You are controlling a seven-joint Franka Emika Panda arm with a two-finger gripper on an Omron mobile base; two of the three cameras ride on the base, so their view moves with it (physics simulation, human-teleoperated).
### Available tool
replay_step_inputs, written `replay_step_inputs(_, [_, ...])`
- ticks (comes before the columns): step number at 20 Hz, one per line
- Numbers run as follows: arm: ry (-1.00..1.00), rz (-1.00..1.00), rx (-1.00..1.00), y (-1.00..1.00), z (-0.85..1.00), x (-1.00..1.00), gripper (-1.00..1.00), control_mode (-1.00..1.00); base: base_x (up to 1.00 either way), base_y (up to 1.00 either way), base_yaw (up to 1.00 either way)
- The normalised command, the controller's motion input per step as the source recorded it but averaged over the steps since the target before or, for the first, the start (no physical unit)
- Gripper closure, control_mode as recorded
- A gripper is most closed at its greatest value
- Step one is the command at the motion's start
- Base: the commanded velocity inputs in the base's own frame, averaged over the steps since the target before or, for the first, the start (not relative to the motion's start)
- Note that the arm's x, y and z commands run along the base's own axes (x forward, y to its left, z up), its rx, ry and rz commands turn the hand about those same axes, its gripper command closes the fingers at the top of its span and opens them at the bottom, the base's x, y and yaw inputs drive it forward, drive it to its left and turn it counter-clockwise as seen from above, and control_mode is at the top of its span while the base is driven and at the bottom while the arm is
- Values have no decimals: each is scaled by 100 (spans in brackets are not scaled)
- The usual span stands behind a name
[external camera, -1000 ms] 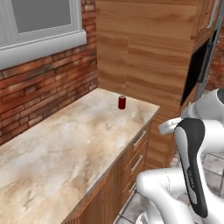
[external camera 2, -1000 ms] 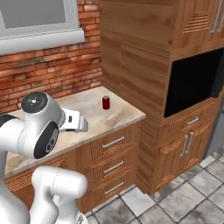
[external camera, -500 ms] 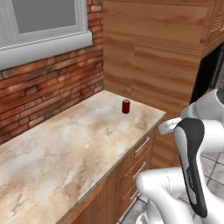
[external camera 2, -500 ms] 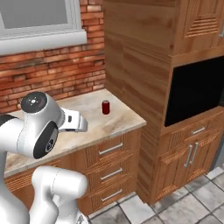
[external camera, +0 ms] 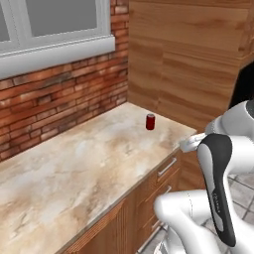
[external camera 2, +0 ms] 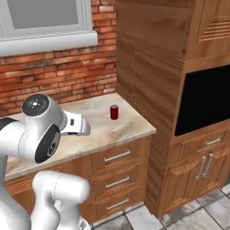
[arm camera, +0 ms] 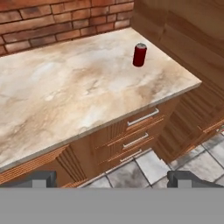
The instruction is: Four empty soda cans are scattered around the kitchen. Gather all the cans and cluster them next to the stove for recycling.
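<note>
Meanwhile, approach step under way: lone soda can (arm camera: 139, 54) stands upright near far corner of marble tabletop (arm camera: 65, 92), beside tall wooden cabinet (external camera 2: 148, 67). Pincer (arm camera: 113, 178) spread wide, empty, well short of can; next move likely calls for closing in above it.

One soda can (arm camera: 139, 54), one counter (arm camera: 65, 92), three drawers (arm camera: 135, 141), one window (external camera: 54, 22).

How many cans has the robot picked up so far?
None that these pictures show. One soda can stands upright on the counter, near the tall wooden cabinet. The hand is open, holds nothing and is off the counter's front edge. Reaching, grabbing and carrying the can to the stove are all left.
</note>
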Motion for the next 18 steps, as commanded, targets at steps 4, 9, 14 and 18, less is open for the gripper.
replay_step_inputs(4, [0,0,0,0,0,0,-100,100,0,-36,23])
replay_step_inputs(9, [0,0,0,0,0,0,-100,100,5,-52,17])
replay_step_inputs(14, [0,0,0,0,0,0,-100,100,1,-56,13])
replay_step_inputs(18, [0,0,0,0,0,0,-100,100,0,-47,14])
